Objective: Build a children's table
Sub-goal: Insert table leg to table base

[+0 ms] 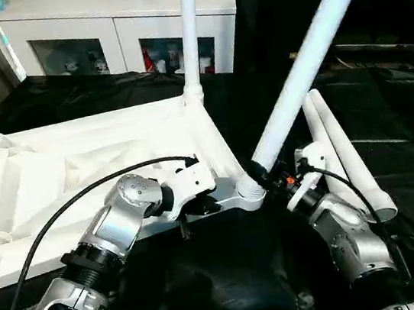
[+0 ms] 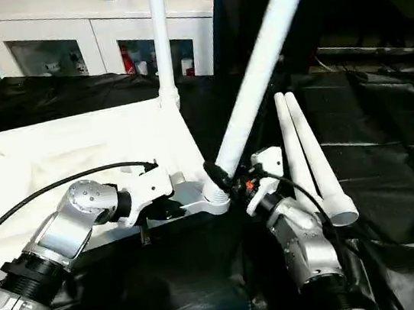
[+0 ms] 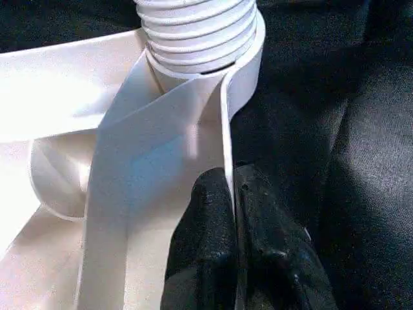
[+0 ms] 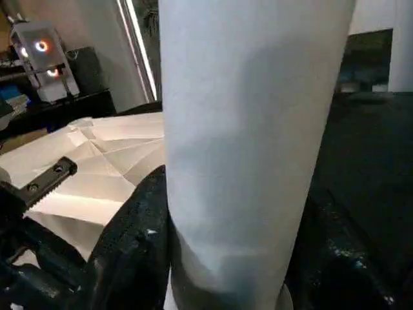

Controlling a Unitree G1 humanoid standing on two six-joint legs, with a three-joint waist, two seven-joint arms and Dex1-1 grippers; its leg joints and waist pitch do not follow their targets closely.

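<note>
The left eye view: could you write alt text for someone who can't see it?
A robot's right gripper holds a long white table leg, tilted, with its lower end at the near corner socket of an upside-down white tabletop on black cloth. Its left gripper pinches the tabletop's edge; one leg already stands upright in the far corner, and two spare legs lie to the right.
</note>
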